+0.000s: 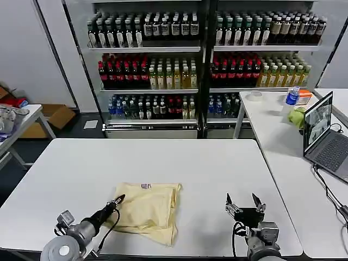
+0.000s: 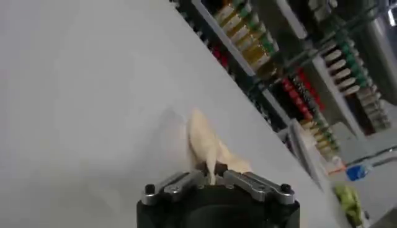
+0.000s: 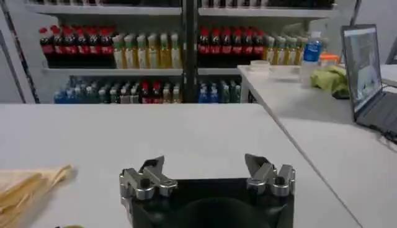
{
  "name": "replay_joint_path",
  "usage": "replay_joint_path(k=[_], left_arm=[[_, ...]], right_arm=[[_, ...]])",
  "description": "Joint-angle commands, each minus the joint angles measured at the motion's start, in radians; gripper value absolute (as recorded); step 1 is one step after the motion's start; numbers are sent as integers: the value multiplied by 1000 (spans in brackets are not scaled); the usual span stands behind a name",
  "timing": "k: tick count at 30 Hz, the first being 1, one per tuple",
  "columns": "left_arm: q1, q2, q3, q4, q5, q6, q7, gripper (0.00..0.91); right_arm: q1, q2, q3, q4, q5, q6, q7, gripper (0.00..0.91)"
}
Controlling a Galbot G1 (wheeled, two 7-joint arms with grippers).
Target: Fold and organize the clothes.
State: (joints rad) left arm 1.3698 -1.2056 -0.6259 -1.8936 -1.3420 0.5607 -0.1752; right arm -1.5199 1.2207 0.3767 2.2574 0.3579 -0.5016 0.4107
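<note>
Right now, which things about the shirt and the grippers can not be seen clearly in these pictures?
- T-shirt: the sleeves are folded under in the head view; in the right wrist view the picture edge cuts it off.
- Neck label: print too small to read, head view.
- Left gripper: shut on the shirt's edge; its own body hides how much cloth it holds in the left wrist view.
- Right gripper: open, apart from the shirt.
</note>
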Motion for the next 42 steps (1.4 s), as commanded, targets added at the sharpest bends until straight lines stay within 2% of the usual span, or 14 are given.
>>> replay_joint_path(k=[1, 3, 7, 12, 14, 16, 21, 24, 26, 29, 36, 42], left_arm=[[-6, -19, -122, -43, -124, -7, -6, 20], [-9, 6, -170, -51, -148, -6, -12, 20], [-19, 104, -286, -54, -209, -2, -30, 10], [-14, 296, -448, -15, -272, 16, -41, 20], [-11, 340, -493, 4, -284, 17, -44, 20], [-12, 422, -535, 22, -287, 18, -42, 20], [-39, 594, -567, 50, -264, 19, -33, 20], [-52, 622, -518, 25, -206, 18, -18, 20], [-54, 613, -458, -18, -134, 18, -4, 20], [-7, 547, -341, -90, 12, 16, 25, 20], [-7, 348, 98, -89, 494, -30, 64, 10], [-102, 263, 266, -205, 531, -6, 12, 20]], right_arm=[[0, 7, -4, 2, -4, 0, 0, 907], [0, 8, -5, 4, -4, 0, 0, 907], [2, 8, -4, 4, -4, 1, -1, 907], [8, 15, -9, 1, -4, 5, -3, 907], [11, 16, -13, 0, -4, 6, -5, 907], [17, 18, -17, -1, -3, 7, -5, 907], [26, 16, -25, 2, 0, 8, -8, 907], [29, 19, -28, 0, -1, 8, -8, 907], [27, 25, -31, 0, -4, 9, -8, 907], [17, 31, -36, 4, -12, 12, -9, 907], [12, 29, -26, 3, -16, 12, -11, 907], [3, 25, -16, 10, -16, 10, -11, 907]])
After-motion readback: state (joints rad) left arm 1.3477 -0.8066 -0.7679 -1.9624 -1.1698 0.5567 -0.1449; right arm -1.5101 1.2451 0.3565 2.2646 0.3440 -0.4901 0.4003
